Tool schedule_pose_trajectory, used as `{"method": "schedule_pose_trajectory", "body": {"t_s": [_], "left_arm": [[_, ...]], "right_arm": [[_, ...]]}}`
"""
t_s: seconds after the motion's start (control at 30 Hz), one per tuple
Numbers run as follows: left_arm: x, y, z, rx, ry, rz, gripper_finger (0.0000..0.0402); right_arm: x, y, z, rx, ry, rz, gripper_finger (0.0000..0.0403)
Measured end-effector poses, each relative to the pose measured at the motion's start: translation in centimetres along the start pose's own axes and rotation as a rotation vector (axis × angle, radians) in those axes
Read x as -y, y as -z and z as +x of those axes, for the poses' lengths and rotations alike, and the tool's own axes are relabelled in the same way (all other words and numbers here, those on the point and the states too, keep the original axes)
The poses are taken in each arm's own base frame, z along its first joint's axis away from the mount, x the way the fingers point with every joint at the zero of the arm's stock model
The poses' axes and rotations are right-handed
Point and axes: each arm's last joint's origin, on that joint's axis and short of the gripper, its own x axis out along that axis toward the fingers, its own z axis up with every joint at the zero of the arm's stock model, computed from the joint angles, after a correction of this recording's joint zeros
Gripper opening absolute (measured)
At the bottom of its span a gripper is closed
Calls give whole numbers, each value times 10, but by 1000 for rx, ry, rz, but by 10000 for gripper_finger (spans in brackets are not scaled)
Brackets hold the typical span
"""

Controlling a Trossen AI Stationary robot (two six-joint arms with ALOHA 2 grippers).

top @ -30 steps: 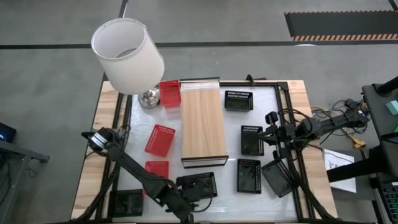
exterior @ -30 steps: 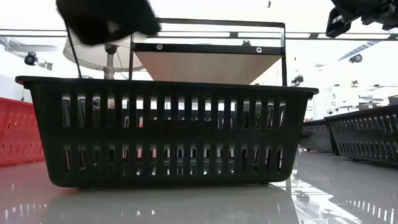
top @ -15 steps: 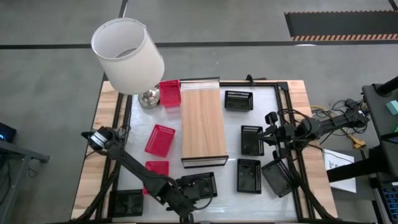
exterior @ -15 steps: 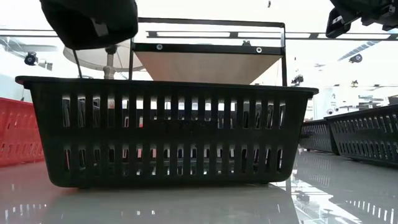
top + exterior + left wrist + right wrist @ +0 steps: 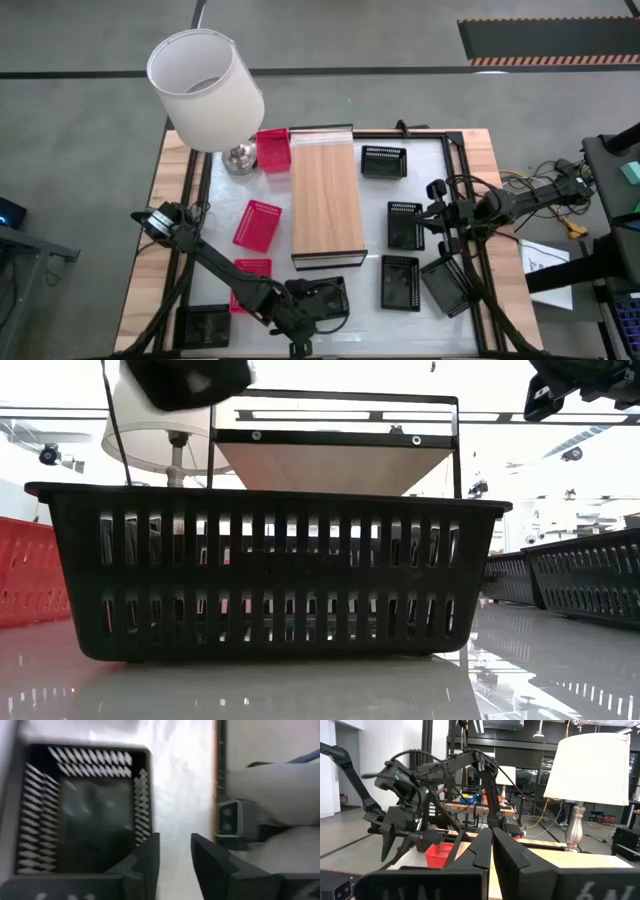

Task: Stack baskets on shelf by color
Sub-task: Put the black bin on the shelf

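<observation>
A black basket [image 5: 330,293] stands on its base on the white table near the front edge; it fills the low view [image 5: 270,570]. My left gripper [image 5: 312,310] hovers open just above its near corner. In the left wrist view the fingers [image 5: 175,845] show bare table between them, beside the basket's side wall [image 5: 142,805]. The light-wood shelf [image 5: 326,205] lies mid-table with nothing on it. Three red baskets [image 5: 257,225] sit to its left, and several black ones [image 5: 405,225] to its right. My right gripper [image 5: 491,840] is shut and waits at the table's right edge [image 5: 435,213].
A lamp with a white shade [image 5: 205,88] stands at the far left corner, next to a red basket [image 5: 272,150]. One black basket [image 5: 447,285] leans tilted at the right front. Another black basket [image 5: 205,325] sits at the front left corner. Cables trail off the right edge.
My left gripper has risen above the black basket at the front edge. That basket has stayed where it was on the table.
</observation>
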Motion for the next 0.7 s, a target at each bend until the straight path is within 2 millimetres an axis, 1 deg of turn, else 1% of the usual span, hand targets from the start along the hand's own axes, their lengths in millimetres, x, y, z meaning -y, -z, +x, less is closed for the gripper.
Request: {"method": "schedule_pose_trajectory", "body": {"t_s": [0.1,0.2,0.33,0.43,0.53,0.63,0.7], "left_arm": [[4,-5,-4,8,-70,95,58],[6,-7,-4,-27,-100,142,34],[9,-6,7,-95,-50,132,31],[7,-7,8,-140,4,31,49],[4,-6,8,-179,25,-41,84],[4,-7,8,-170,17,-45,126],[3,-8,8,-140,-8,-13,155]], "right_arm": [[0,0,0,0,1,0,9],[0,0,0,-1,1,0,9],[0,0,0,-1,1,0,9],[0,0,0,-2,1,0,9],[0,0,0,-3,1,0,9],[0,1,0,-5,1,0,9],[0,1,0,-5,1,0,9]]}}
